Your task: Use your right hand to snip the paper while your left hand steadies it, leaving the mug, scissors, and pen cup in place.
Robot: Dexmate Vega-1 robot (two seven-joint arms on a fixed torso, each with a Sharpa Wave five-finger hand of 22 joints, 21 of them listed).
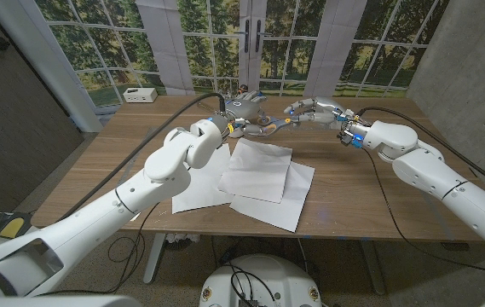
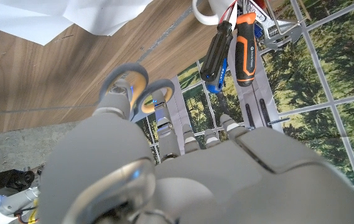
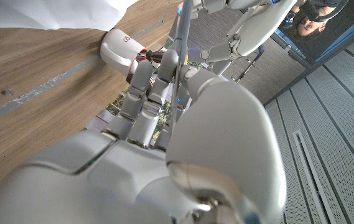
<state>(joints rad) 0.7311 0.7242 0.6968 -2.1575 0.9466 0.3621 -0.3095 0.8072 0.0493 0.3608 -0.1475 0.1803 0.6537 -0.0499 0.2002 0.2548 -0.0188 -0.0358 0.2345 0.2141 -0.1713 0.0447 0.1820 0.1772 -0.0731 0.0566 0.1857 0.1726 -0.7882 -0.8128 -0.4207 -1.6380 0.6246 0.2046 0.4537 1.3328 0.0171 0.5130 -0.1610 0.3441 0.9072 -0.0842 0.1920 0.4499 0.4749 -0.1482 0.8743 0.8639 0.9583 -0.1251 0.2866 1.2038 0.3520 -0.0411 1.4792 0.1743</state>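
While both arms reached to the far side of the table (image 1: 97, 162), the scene stood thus:

Paper: several white sheets (image 1: 255, 175) lay overlapping in the middle of the table, nearer the robot than both hands and touched by neither.

Left hand: it (image 1: 240, 109) was at the far edge, past the paper; in the left wrist view the yellow-and-grey handle loops of the scissors (image 2: 133, 87) stood just beyond its knuckles, but whether the fingers gripped them I could not tell.

Right hand: it (image 1: 314, 111) reached in from the right toward the left hand, fingers stretched out near the scissors; in the right wrist view a thin grey blade or rod (image 3: 180, 56) ran along its fingers, yet a real hold could not be made out.

Mug: a white mug (image 3: 119, 51) stood just beyond the right fingers, near the paper's edge.

Pen cup: the same white mug (image 2: 217, 9) held screwdrivers (image 2: 245, 46) with black and orange handles and a wrench.

Other: a small white box (image 1: 141, 95) sat at the far left corner, by the window.
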